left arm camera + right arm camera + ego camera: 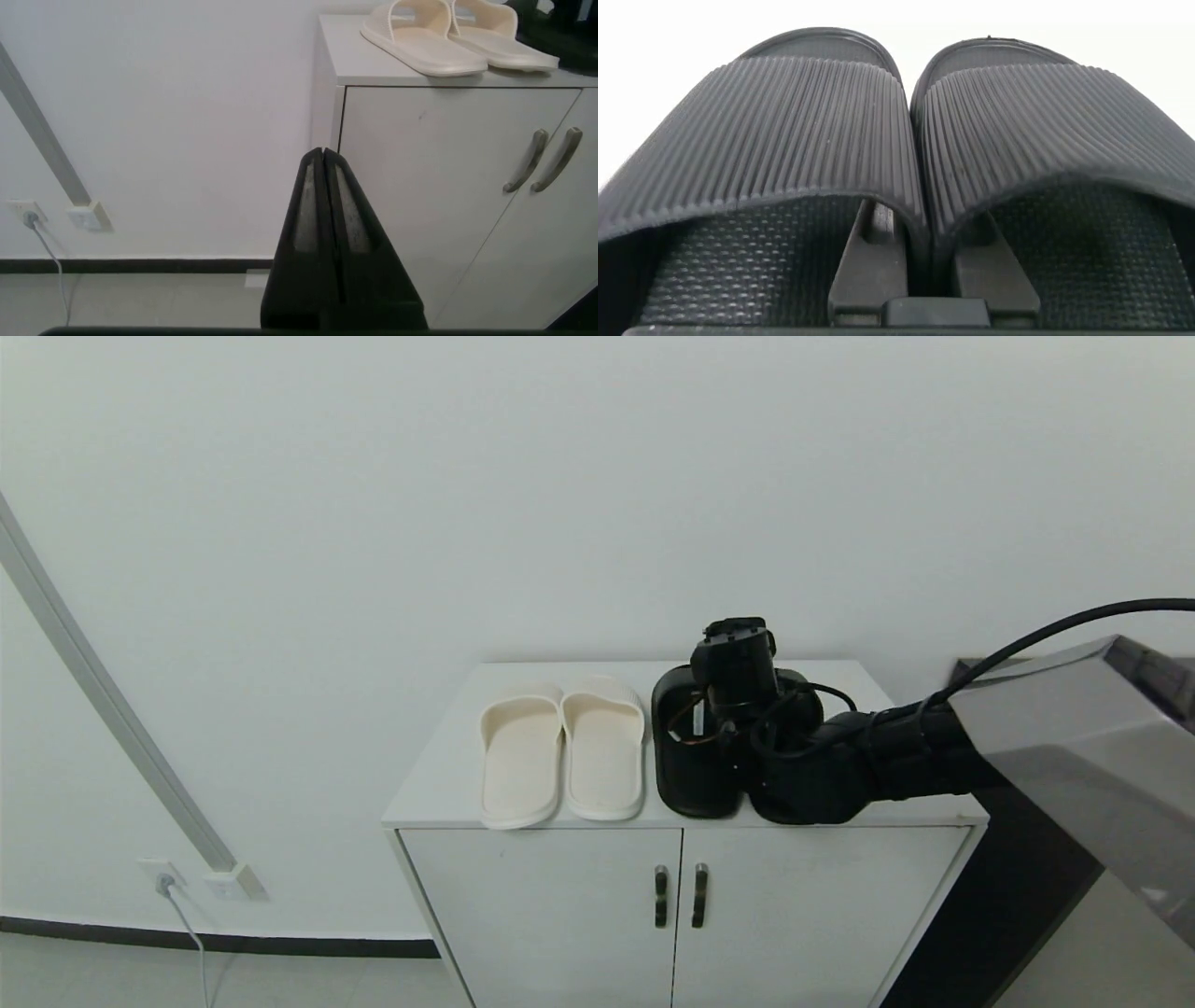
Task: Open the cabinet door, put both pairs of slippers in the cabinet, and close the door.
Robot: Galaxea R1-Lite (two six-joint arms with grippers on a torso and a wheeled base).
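Centre frame, right gripper (926, 229) fingers sit one inside each of the black slippers (695, 779), clamping their adjoining walls; left gripper (323, 163) fingers pressed together, empty.

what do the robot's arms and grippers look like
The right arm is black with rounded joints, thin black cables looped at the wrist and a thick black cable running off it. The left gripper has flat black jaws with grey pads, tapering to a narrow tip.
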